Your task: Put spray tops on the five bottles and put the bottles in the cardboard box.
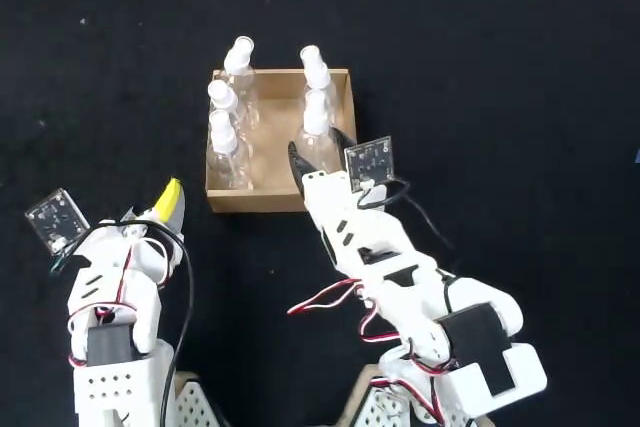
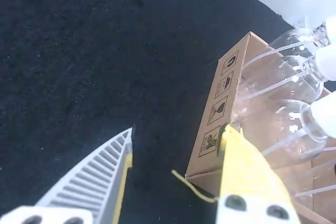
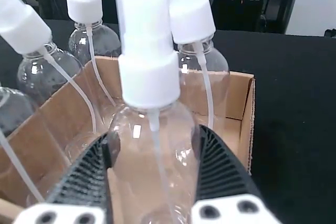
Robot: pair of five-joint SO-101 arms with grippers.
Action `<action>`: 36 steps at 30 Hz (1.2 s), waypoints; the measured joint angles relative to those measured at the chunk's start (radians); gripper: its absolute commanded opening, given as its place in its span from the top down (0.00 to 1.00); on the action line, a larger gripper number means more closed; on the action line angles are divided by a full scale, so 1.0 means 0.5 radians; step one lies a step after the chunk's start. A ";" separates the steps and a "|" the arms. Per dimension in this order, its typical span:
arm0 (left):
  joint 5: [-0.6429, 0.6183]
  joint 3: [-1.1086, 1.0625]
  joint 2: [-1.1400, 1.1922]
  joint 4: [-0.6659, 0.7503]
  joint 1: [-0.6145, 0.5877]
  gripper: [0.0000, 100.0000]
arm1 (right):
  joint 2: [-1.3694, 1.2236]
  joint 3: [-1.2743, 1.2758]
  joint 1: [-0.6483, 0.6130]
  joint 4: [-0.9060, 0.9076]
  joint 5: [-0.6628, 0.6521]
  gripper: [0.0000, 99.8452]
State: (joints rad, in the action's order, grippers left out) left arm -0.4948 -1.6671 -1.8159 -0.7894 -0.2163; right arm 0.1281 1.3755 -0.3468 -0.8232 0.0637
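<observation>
The cardboard box (image 1: 262, 200) sits mid-table with several clear bottles standing in it, each with a white spray top. Three stand along one side (image 1: 224, 137) and one at the far corner (image 1: 313, 67). My right gripper (image 1: 318, 145) reaches over the box's near edge, and its black fingers (image 3: 86, 174) press both sides of the nearest bottle (image 3: 149, 145), whose spray top (image 3: 147, 61) stands upright. My left gripper (image 1: 168, 202) rests near the box's front left corner. In its wrist view the left gripper (image 2: 177, 132) is open over bare cloth, beside the box wall (image 2: 218, 108).
Black cloth covers the whole table (image 1: 500, 97). Free room lies left, right and in front of the box. Both arm bases stand at the near edge. Dark equipment and cables sit beyond the table's far edge.
</observation>
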 measured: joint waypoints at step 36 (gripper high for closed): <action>0.000 0.000 0.000 0.058 0.000 0.75 | 0.000 0.000 0.000 0.000 0.000 0.80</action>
State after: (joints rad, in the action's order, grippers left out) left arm -0.4948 -1.6671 -1.8159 -0.7603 -0.2163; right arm 0.1281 1.3755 -0.3468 -0.8232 0.0637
